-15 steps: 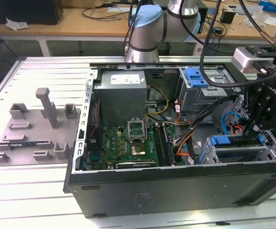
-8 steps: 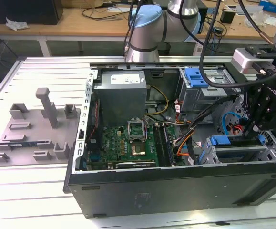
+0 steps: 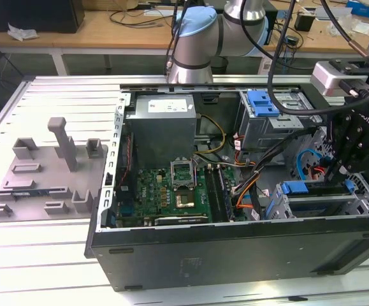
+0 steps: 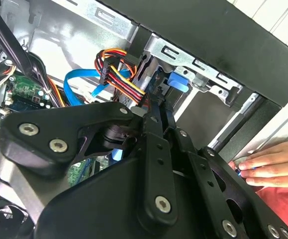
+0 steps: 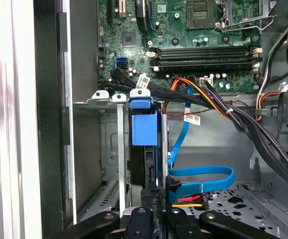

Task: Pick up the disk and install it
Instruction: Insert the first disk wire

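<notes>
The disk (image 5: 144, 127) stands on edge in the silver drive cage (image 5: 109, 149) at the corner of the open computer case, with its blue bracket toward the motherboard. My gripper (image 5: 156, 198) is shut on the disk's near edge, one black finger on each side. In the exterior view the gripper (image 3: 337, 171) reaches down into the case at that view's right, to the right of the disk's blue bracket (image 3: 295, 188). In the second wrist view the fingers (image 4: 156, 117) point into the cage, next to a blue tab (image 4: 177, 82).
A person's hand (image 4: 268, 164) is outside the case, away from its edge. Blue and multicoloured cables (image 5: 203, 177) lie close to the disk. A second cage with a blue handle (image 3: 264, 102) sits at the back. The grey fixture tray (image 3: 44, 178) lies outside the case.
</notes>
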`<state>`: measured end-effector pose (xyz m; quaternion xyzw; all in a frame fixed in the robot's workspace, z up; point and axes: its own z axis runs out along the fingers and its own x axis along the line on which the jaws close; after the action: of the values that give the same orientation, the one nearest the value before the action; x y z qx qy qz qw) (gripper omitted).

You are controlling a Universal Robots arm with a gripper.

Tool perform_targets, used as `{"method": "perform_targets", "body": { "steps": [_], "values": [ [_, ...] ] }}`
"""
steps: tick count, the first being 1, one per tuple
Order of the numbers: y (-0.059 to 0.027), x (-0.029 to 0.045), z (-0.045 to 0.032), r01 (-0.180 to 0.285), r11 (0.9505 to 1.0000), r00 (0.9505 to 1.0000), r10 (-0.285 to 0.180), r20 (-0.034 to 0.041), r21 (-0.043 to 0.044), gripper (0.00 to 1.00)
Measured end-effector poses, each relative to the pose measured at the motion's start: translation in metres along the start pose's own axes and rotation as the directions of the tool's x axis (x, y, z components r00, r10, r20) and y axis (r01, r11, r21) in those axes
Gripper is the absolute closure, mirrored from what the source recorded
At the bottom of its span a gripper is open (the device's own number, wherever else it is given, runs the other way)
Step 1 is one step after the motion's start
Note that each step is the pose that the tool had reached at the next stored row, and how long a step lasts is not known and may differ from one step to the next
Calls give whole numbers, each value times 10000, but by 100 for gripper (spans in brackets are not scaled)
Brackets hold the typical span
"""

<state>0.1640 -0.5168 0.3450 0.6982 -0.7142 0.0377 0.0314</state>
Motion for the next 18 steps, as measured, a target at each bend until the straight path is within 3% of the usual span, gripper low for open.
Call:
{"method": "perform_targets", "body": {
  "steps": [18],
  "values": [
    [-1,15,-8,0,10000,10000,0,-2,1,83]
  ]
}}
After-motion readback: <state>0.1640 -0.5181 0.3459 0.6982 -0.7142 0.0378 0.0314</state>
